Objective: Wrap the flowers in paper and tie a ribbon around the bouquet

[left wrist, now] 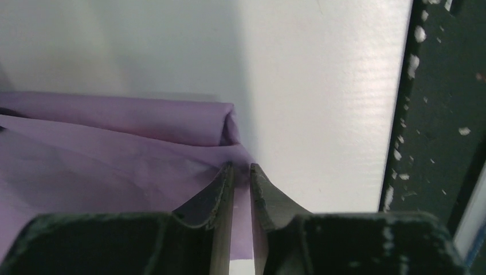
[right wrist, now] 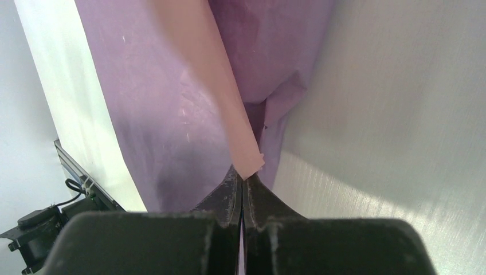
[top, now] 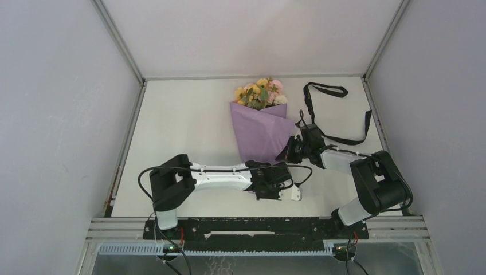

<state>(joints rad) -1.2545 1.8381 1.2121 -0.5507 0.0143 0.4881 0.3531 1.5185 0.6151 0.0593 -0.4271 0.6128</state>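
Note:
The bouquet lies on the white table, with the flowers (top: pixel 261 93) at the far end and the lilac paper (top: pixel 261 134) in a cone round the stems. My right gripper (top: pixel 285 153) is at the cone's right edge, shut on a pink flap of the paper (right wrist: pixel 240 137) that sticks out past its tips (right wrist: pixel 243 175). At the cone's near end, my left gripper (top: pixel 281 173) has its jaws a narrow gap apart (left wrist: pixel 241 167) over a corner of the paper (left wrist: pixel 114 166); purple shows in the gap. The black ribbon (top: pixel 338 114) lies loose at the back right.
The table's dark front rail (left wrist: pixel 441 114) runs close beside the left gripper. Grey enclosure walls (top: pixel 57 114) stand on the left, right and back. The right arm's base (top: pixel 321 230) sits at the right end of the front rail.

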